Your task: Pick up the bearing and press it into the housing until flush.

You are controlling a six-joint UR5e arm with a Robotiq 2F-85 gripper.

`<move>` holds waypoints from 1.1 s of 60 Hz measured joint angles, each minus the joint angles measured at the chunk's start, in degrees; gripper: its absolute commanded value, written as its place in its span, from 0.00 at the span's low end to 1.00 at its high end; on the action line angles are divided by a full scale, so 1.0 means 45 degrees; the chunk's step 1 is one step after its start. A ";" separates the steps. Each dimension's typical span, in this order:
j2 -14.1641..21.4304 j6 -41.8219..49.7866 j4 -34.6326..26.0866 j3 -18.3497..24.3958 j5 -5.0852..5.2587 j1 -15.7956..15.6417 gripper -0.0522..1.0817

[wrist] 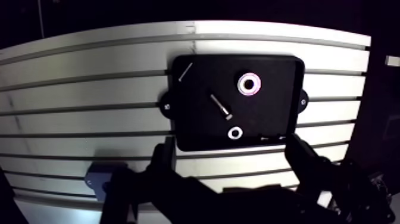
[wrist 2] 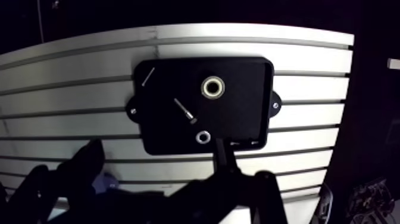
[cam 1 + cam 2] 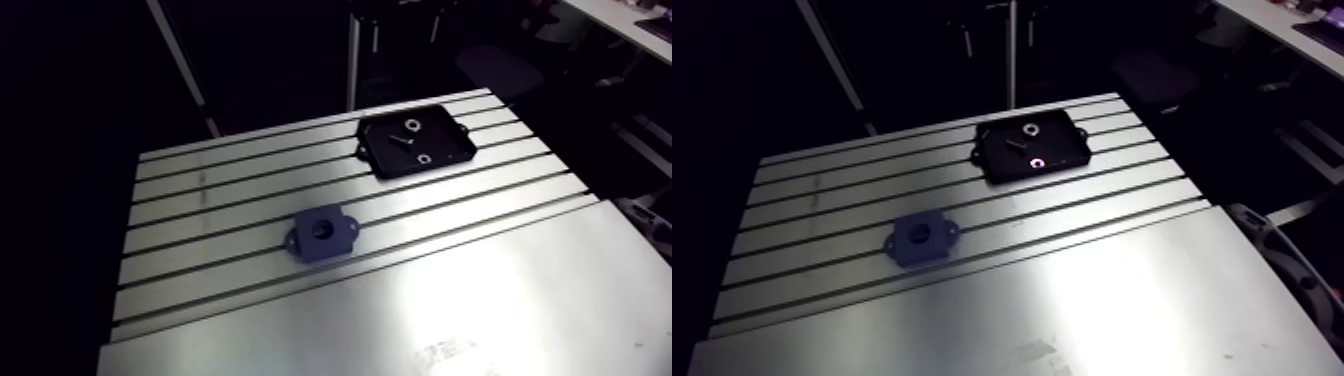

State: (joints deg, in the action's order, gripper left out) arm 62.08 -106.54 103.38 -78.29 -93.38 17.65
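Observation:
The bearing (image 1: 249, 83), a metal ring with a dark bore, lies in a black tray (image 1: 274, 107) at the far side of the table. The dark blue housing (image 3: 322, 233), a flanged block with a round bore, sits near the table's middle. In the wrist view the housing (image 1: 98, 179) shows only partly, beside and behind the left finger. My gripper (image 1: 232, 156) hangs above the tray's near edge, open, with its fingers wide apart and nothing held. The bearing is ahead of the fingers. The arm view does not show the gripper.
The tray also holds a bolt (image 1: 220, 107), a small washer (image 1: 234, 133) and a thin pin (image 1: 183, 71). The slotted aluminium table (image 3: 500, 290) ends a little beyond the tray (image 3: 445, 150), and its smooth plate fills the foreground.

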 measured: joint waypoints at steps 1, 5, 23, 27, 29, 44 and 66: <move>-0.0048 -0.0024 0.0038 0.0004 0.0001 0.0030 0.05; -0.0265 -0.0122 0.0206 0.0016 0.0003 0.0161 0.05; -0.1151 -0.0560 0.0955 0.0019 0.0021 0.0758 0.05; -0.1337 -0.0664 0.1121 0.0002 0.0028 0.0894 0.05; -0.1435 -0.0715 0.1204 -0.0015 0.0033 0.0961 0.05; -0.1977 -0.0984 0.1789 -0.0256 0.0078 0.1322 0.05; -0.2061 -0.1034 0.1994 -0.0559 0.0098 0.1322 0.05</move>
State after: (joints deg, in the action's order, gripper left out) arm 52.81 -111.19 112.36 -80.80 -92.94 23.60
